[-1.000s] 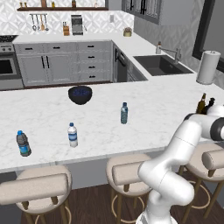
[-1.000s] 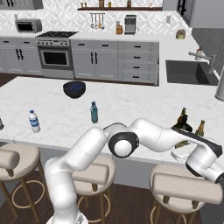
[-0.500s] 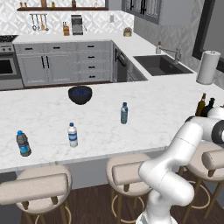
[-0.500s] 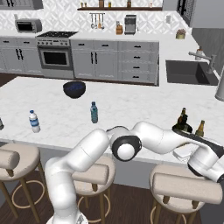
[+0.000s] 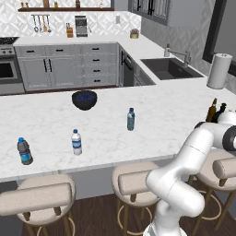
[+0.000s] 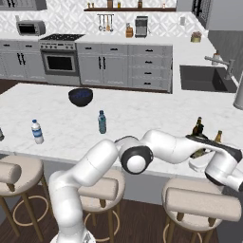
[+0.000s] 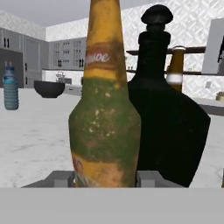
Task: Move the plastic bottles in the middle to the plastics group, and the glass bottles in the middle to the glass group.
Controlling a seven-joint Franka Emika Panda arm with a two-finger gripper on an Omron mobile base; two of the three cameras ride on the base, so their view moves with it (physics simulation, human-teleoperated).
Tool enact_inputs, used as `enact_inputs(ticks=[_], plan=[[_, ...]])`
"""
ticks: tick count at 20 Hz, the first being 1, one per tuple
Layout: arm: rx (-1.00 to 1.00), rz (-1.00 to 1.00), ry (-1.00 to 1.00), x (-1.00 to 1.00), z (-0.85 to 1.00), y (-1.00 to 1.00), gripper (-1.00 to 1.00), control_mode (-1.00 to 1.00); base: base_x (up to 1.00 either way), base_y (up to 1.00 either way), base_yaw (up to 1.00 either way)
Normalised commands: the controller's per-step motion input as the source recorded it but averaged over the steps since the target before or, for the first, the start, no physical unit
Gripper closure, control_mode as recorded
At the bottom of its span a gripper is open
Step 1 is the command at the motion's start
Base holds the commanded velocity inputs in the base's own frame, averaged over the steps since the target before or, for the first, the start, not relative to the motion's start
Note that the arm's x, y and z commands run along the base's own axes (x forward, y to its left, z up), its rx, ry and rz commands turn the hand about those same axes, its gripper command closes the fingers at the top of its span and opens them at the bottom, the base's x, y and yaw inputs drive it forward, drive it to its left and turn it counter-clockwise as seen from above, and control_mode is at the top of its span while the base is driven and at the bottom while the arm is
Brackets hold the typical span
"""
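Speckled white marble counter (image 5: 55, 120), gripper (image 7: 105, 178) clasping slim mottled brown bottle (image 7: 105, 113), squat glossy black bottle (image 7: 168, 118) behind

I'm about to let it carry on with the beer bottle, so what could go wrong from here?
The brown beer bottle stands between the gripper tips, close against the black round bottle; lifting or swinging it could knock that over. Another amber bottle stands close behind. The grip sits low on the bottle, so it may tip.

Grey cabinets (image 5: 64, 69), white marble counter (image 5: 161, 115), wood floor (image 6: 28, 228).
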Motion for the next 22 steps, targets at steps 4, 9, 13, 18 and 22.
enact_inputs(ticks=[4, 9, 13, 18, 22], plan=[[-0.01, 0.00, 0.00, 0.00, -0.14, 0.00, 1.00, -1.00, 0.00, 0.00, 0.00], [0.01, 0.00, -0.06, -0.02, -0.28, 0.00, 1.00, -1.00, 0.00, 0.00, 0.00], [0.02, -0.01, -0.11, -0.01, -0.13, 0.00, 1.00, -1.00, 0.00, 0.00, 0.00], [0.00, 0.00, -0.01, 0.00, -0.15, 0.00, 1.00, -1.00, 0.00, 0.00, 0.00], [0.00, 0.00, 0.00, 0.00, 0.00, 0.00, 1.00, -1.00, 0.00, 0.00, 0.00]])
